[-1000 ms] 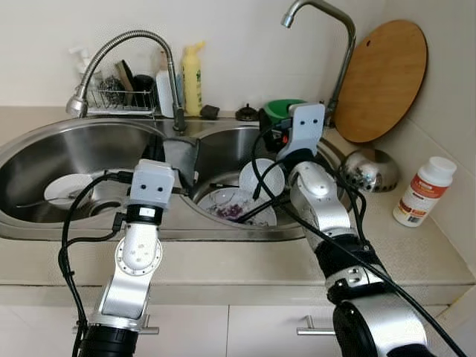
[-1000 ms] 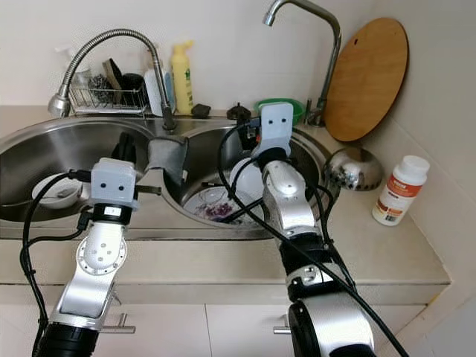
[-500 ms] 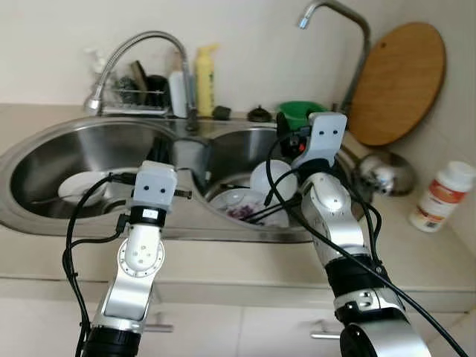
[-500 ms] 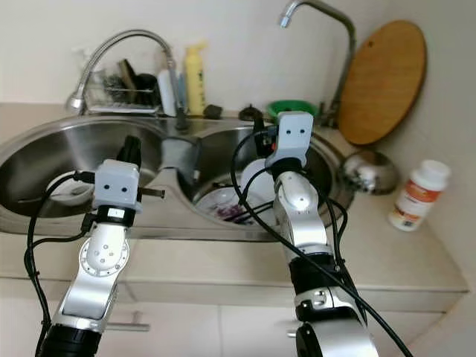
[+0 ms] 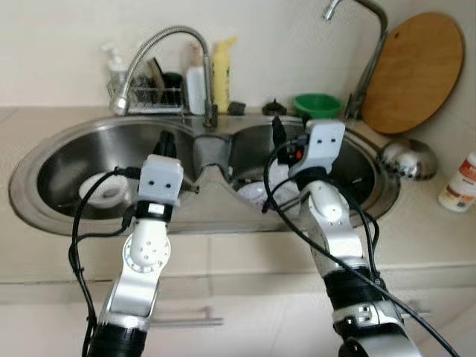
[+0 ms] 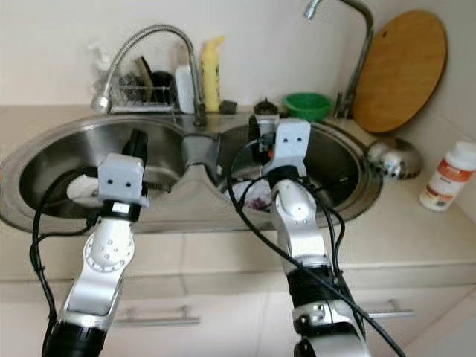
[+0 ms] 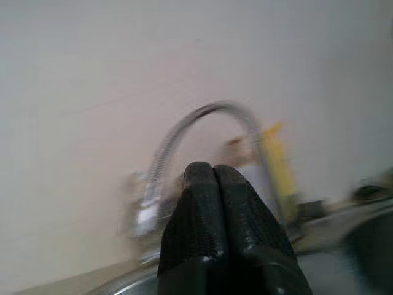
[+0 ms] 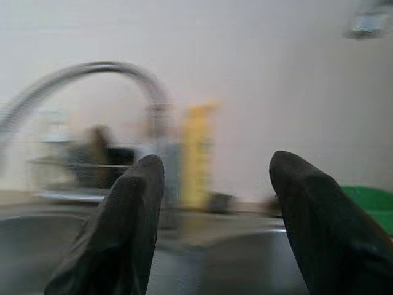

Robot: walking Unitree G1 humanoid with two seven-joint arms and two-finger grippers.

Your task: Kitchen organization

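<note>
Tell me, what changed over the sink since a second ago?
Mostly the camera: the whole picture shifted and the sink looks farther right, so the robot seems to have moved or turned to the left. Both arms moved with it; the right pincer, open, and the left pincer, shut, now point toward the wall. Nothing was grabbed or dropped. The white bowl and plates stayed put.

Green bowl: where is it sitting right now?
The green bowl sits on the ledge behind the right sink basin, between the tall faucet and a small dark object.
</note>
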